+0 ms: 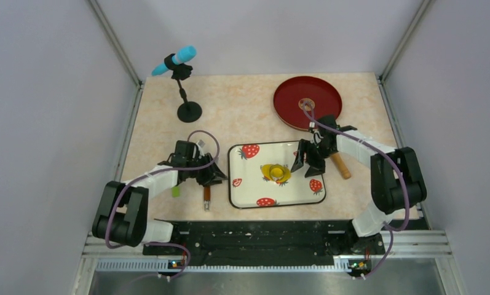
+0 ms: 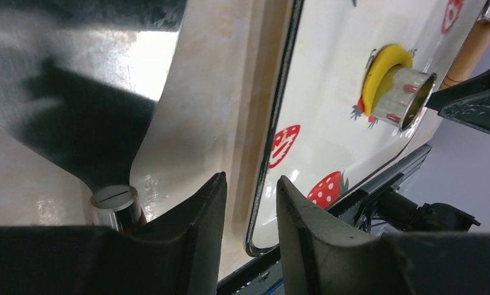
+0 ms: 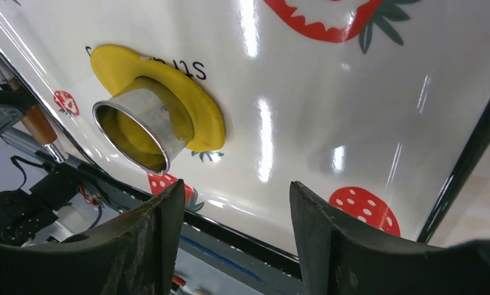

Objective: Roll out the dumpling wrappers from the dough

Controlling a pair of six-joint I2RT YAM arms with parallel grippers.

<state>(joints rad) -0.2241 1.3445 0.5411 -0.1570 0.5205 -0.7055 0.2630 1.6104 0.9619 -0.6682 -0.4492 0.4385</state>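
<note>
A flattened patch of yellow dough (image 1: 268,169) lies in the middle of the white strawberry tray (image 1: 248,192). A small metal ring (image 1: 278,171) stands on it, pressed into the dough (image 3: 200,110); the ring (image 3: 134,126) shows yellow inside, and it also shows in the left wrist view (image 2: 404,96). My right gripper (image 1: 304,163) is open and empty, just right of the ring over the tray. My left gripper (image 1: 214,176) is open and empty, over the table just left of the tray's edge (image 2: 278,123). No cut-out wrapper shows.
A wooden roller (image 1: 340,165) lies at the tray's right edge, partly under the right arm. A dark red plate (image 1: 308,101) sits at the back right. A microphone stand (image 1: 189,110) stands at the back left. A small tool with a metal cap (image 2: 115,203) lies below the left gripper.
</note>
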